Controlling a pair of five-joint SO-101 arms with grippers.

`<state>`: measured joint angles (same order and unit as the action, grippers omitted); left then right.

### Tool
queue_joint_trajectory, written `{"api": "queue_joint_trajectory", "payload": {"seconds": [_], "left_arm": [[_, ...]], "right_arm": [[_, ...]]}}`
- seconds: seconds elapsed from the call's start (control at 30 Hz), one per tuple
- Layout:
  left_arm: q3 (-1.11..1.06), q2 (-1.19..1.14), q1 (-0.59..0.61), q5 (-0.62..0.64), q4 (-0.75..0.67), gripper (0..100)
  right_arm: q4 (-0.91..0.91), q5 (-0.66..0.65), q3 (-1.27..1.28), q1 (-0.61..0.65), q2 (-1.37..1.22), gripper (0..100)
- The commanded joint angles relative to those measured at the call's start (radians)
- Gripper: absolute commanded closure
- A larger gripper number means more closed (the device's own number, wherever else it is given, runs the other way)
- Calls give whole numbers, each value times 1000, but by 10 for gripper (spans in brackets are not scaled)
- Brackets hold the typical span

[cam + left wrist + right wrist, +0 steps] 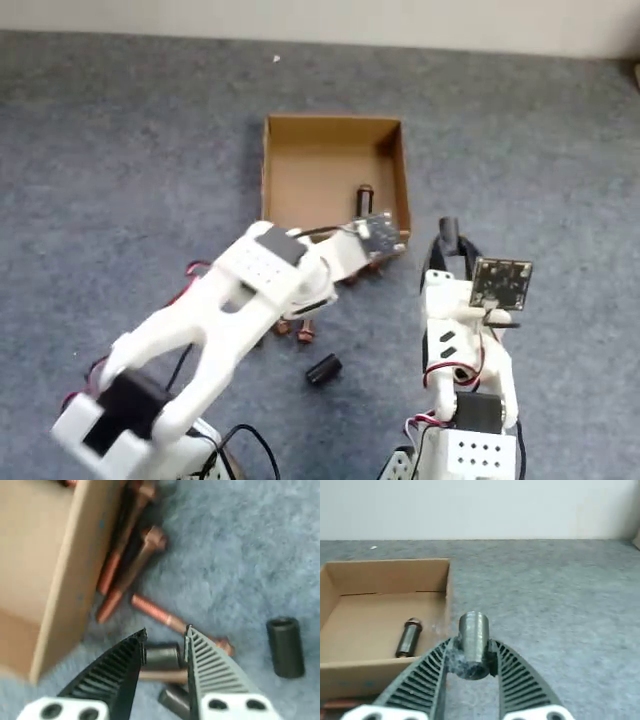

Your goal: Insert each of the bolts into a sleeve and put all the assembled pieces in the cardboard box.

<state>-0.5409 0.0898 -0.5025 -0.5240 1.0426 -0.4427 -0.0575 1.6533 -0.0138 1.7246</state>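
My left gripper (165,635) is open, its fingers on either side of a dark sleeve (162,656) that lies on the carpet with a copper shaft beside it. Two copper bolts (137,572) lie along the cardboard box's outer wall (65,580). A loose black sleeve (286,647) lies apart, also seen in the high view as the black sleeve (323,369). My right gripper (470,655) is shut on a grey sleeve (473,640), held above the carpet to the right of the cardboard box (272,170). One assembled piece (363,200) lies inside the box.
Another dark sleeve (175,700) lies under my left gripper. Bolt heads (295,326) poke out from under the left arm (240,300). Grey carpet stretches open to the box's left and right.
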Motion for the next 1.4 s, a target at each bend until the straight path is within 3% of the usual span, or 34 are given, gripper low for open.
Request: {"api": "queue_joint_trajectory", "payload": {"seconds": [0.0,0.3,0.7,0.8,0.97,1.17,1.37], "left_arm": [[151,-122,-28,-58,-2,851],[372,-374,-31,-126,-2,853],[456,-515,-65,-206,5,854],[447,-509,-88,-204,12,863],[456,-507,-97,-204,89,995],[437,-437,-85,-187,137,995],[369,-188,-64,-37,146,995]], "right_arm": [[2,28,-90,-42,16,995],[2,87,-91,-77,16,995],[2,84,-91,-77,16,995],[2,84,-91,-77,16,995],[2,84,-91,-77,16,995],[2,84,-91,-77,16,995],[2,87,-91,-77,16,995]]}}
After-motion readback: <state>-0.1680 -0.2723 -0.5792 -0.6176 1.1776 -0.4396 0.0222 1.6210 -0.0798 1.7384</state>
